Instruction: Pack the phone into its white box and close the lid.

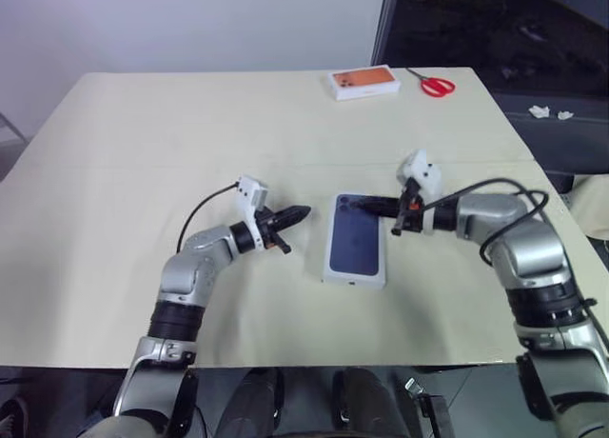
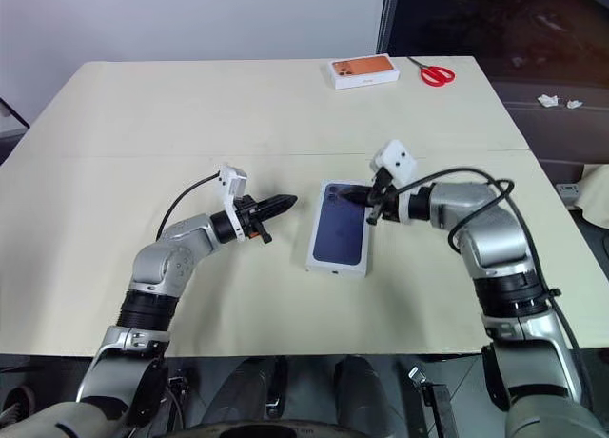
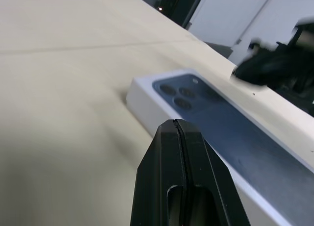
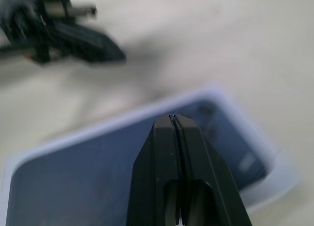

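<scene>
Left gripper point(image 1: 303, 211) pinched closed beside lid point(image 1: 357, 243) – not touching. Right gripper point(image 1: 365, 206) also closed, empty, over lid's far end. Lid seated on box, mid-counter point(image 1: 143, 152) – phone hidden.

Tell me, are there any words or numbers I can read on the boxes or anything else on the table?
None can be read.
The lid: a printed dark blue phone picture, no words visible.
White box with an orange top: any print is too small to read.
Red scissors: no visible markings.
</scene>
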Robot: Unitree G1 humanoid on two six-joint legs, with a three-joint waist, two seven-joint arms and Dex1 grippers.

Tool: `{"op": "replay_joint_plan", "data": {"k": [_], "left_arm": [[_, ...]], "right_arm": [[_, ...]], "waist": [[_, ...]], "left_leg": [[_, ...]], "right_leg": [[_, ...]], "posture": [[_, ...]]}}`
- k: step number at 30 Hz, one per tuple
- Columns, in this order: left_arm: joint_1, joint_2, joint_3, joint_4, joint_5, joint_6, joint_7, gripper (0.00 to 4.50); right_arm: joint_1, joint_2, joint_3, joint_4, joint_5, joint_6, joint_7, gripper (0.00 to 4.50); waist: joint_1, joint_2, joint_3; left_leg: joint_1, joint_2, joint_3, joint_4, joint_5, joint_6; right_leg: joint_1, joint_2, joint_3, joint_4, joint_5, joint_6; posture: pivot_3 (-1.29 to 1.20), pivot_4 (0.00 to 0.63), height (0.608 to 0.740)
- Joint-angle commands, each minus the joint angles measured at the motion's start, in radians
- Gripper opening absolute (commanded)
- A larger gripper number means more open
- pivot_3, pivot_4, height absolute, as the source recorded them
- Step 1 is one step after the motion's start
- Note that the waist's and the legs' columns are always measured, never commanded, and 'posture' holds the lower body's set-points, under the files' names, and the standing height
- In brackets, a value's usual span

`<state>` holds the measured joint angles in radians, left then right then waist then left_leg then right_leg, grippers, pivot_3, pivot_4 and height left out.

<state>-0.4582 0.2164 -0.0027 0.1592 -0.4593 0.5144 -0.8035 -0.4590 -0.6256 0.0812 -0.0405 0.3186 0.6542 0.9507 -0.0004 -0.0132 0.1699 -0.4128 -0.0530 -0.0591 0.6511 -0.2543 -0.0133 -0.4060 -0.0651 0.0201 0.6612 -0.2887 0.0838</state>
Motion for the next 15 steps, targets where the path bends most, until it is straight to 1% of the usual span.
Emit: {"op": "replay_joint_plan", "data": {"k": [1, 2, 5, 10, 15], "left_arm": [[0.008, -0.003, 0.004, -0.055, -0.016, -0.012, 0.002, 0.00], [0.011, -0.004, 0.002, -0.059, -0.016, -0.010, 0.003, 0.00], [0.015, -0.011, -0.002, -0.068, -0.018, -0.004, 0.007, 0.00], [-0.032, -0.056, -0.008, -0.063, -0.041, 0.018, 0.015, 0.00], [-0.122, -0.119, -0.050, 0.024, -0.009, -0.015, -0.005, 0.00]], "right_arm": [[0.079, -0.020, 0.075, -0.003, -0.076, -0.105, 0.007, 0.06], [0.099, -0.024, 0.093, 0.003, -0.097, -0.139, 0.007, 0.06], [0.104, -0.009, 0.077, 0.005, -0.080, -0.138, -0.003, 0.06], [0.035, 0.016, 0.013, -0.027, -0.007, -0.081, -0.008, 0.06], [-0.041, 0.006, -0.040, -0.007, 0.027, -0.047, -0.015, 0.06]], "waist": [[0.001, 0.001, -0.001], [-0.001, 0.000, -0.001], [-0.006, 0.000, -0.001], [-0.009, 0.000, -0.001], [-0.009, 0.000, -0.001]], "left_leg": [[0.000, 0.000, 0.000, 0.000, 0.000, 0.000], [0.002, 0.000, 0.000, 0.000, 0.000, 0.000], [0.006, 0.000, 0.000, -0.001, 0.000, 0.000], [0.007, 0.000, 0.000, -0.001, 0.000, 0.000], [0.005, 0.000, 0.000, 0.000, 0.000, 0.000]], "right_leg": [[0.000, 0.000, 0.000, 0.000, 0.000, 0.000], [0.001, 0.000, 0.001, 0.000, 0.000, 0.000], [0.006, 0.001, 0.000, 0.000, 0.000, 0.000], [0.007, 0.001, 0.000, 0.000, 0.000, 0.000], [0.005, 0.001, -0.001, 0.000, 0.000, 0.000]], "posture": [[0.00, 0.150, 0.740], [0.00, 0.150, 0.740], [0.00, 0.150, 0.740], [0.00, 0.150, 0.740], [0.00, 0.150, 0.740]]}}
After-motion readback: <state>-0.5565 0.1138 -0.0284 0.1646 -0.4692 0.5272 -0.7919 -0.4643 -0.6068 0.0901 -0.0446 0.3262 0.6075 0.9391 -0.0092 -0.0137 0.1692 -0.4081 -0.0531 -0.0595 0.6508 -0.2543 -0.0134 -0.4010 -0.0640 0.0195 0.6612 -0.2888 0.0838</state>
